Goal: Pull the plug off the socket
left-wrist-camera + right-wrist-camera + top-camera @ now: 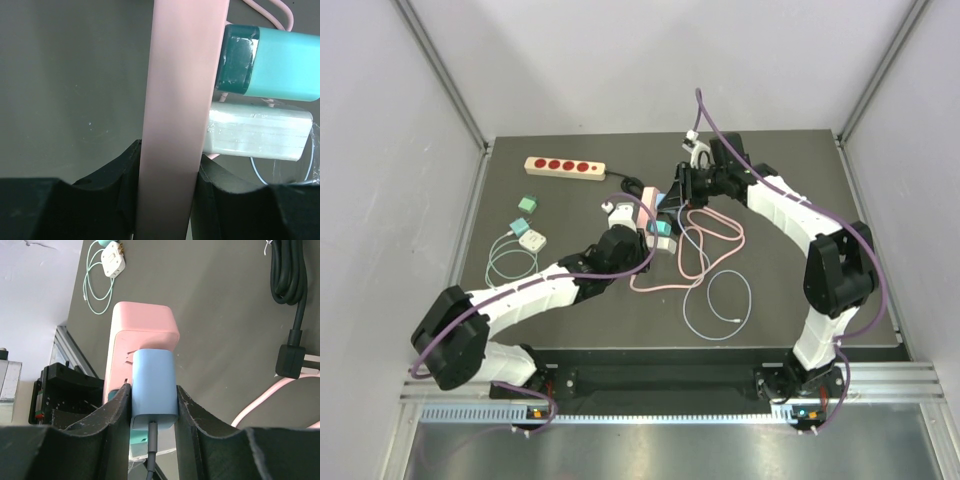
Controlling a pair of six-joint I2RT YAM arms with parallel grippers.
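A pink power strip [642,207] lies mid-table. My left gripper [628,228] is shut on it; in the left wrist view the black fingers [117,175] clamp the strip [182,100] from both sides. A teal plug [280,62] and a white plug [255,132] sit in the strip's side. My right gripper [680,190] is shut on a light blue plug [154,382], which sits against the pink strip [142,332] with its grey cord running down between the fingers [115,415]. The blue plug looks seated in the strip.
A beige strip with red sockets [564,166] lies at the back left. A teal adapter [527,203] and a white charger [532,240] with a green cable lie at the left. A pink cable [705,240] and a pale cable loop [720,305] lie right of centre. A black cable [295,285] lies beside the right gripper.
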